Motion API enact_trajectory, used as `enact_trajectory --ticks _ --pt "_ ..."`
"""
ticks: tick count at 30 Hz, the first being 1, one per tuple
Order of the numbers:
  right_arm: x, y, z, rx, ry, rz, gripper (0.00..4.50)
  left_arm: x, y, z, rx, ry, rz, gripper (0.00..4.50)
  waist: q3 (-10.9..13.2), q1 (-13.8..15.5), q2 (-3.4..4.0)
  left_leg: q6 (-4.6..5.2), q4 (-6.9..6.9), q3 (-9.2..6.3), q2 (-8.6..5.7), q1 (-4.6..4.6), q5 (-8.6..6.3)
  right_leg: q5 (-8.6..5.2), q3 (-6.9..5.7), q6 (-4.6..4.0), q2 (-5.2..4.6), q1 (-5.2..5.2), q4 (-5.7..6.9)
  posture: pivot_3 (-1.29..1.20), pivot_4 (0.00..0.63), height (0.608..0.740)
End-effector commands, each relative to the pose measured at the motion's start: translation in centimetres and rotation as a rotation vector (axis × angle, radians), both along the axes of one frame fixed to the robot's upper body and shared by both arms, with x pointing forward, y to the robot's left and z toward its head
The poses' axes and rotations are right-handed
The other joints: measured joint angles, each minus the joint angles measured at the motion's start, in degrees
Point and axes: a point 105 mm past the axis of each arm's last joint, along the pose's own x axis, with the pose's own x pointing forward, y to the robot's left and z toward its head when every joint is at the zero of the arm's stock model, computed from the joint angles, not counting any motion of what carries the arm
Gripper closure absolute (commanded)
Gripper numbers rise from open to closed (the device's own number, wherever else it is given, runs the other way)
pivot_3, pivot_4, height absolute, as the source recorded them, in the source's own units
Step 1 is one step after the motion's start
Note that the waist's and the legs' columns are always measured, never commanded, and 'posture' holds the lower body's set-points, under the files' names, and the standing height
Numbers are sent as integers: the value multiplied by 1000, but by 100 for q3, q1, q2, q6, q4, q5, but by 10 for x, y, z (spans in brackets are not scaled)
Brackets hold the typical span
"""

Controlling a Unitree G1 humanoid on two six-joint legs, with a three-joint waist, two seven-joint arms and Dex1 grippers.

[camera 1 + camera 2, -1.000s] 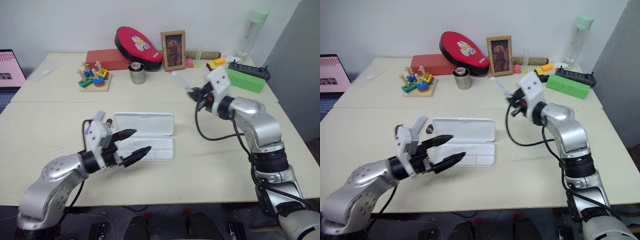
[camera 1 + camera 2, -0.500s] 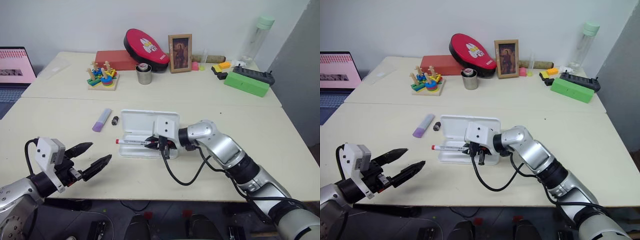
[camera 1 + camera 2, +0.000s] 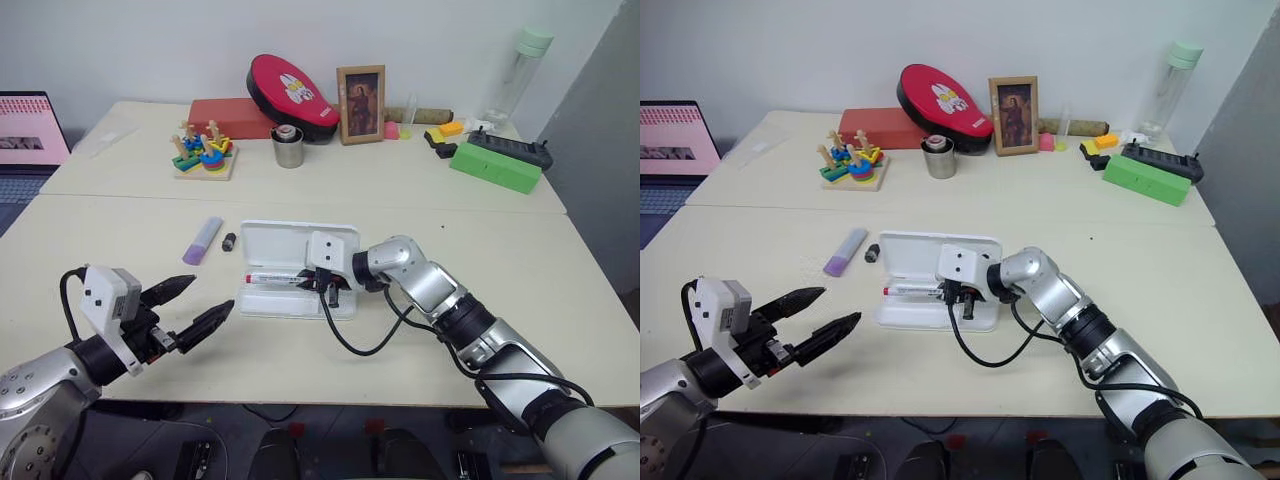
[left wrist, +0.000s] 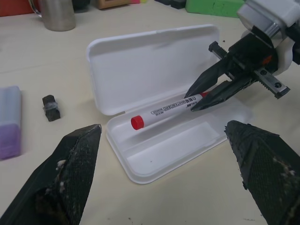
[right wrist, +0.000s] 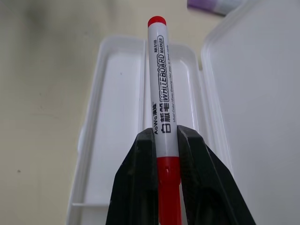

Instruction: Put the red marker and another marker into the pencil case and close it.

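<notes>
The right gripper [image 4: 202, 99] had its jaws clamped on the red marker [image 4: 166, 110], near the marker's capped end. I saw the marker held roughly level over the tray of the open case [image 3: 290, 300], its free red end toward the left gripper; whether it touched the tray I could not tell. In the head views the grip point was small and close to the right wrist housing, so the clamp read clearly only from the wrist cameras.

The left gripper [image 3: 195, 307] hung over the desk [image 3: 520, 300] near its front edge, apart from the case, jaws wide and holding nothing.

The lilac marker [image 3: 203, 239] lay on the desk beside the case lid, with a small black cap piece [image 3: 229, 240] between them. In the left wrist view it was cut off at the frame edge.

The case lay with its lid flat open toward the back of the desk.

At the back of the pale desk I noted a red pad [image 3: 290, 88], a framed picture [image 3: 360, 91], a metal cup [image 3: 288, 148], a wooden stacking toy [image 3: 203, 153], a green box [image 3: 495, 166] and a bottle [image 3: 520, 70]. A laptop [image 3: 28, 128] was cut off at the left edge. The wall behind was plain white.
</notes>
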Motion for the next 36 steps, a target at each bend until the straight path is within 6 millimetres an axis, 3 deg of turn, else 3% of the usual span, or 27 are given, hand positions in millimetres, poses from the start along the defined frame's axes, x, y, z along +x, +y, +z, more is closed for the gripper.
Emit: enact_trajectory --ticks 1,8,13,18,20,23,29,36 --pt "3 2 20 43 -51 28 2914 1 -9 8 -10 -28 -35 0 0 -5 0 0 0 1 0 0 0 0 1 0 0 0 0 0 150 740" --pt "-10 9 45 142 -33 95 1348 9 -4 9 -23 -32 9 0 0 -5 1 0 0 -1 0 0 0 0 0 1 1 5 2 0 150 740" --pt "-24 10 83 284 6 127 44 34 13 9 -14 -48 153 0 2 7 3 0 0 -5 0 -1 0 0 -2 1 1 21 5 0 150 740" --pt "-28 1 134 458 17 81 44 70 54 0 47 -29 408 0 2 18 4 0 2 -7 -2 0 0 2 -3 4 1 20 5 0 150 740" --pt "-28 -4 145 484 14 58 44 80 71 -5 43 1 487 0 1 9 2 0 1 -9 0 -2 0 3 -4 5 3 21 5 0 150 740" --pt "-21 -11 155 520 23 -29 44 92 81 -11 53 39 508 0 0 5 1 0 0 -9 -1 -2 0 3 -5 5 3 19 8 0 150 740" --pt "-9 -20 153 506 59 -171 44 127 88 -19 83 101 489 0 -1 28 -1 0 -3 -13 -5 -9 1 3 -10 4 1 16 10 0 150 740" --pt "-14 -20 159 505 44 -185 44 150 74 -37 103 190 421 0 -14 -1 -22 1 -5 -12 -4 -11 0 2 -9 2 2 14 12 0 150 740"
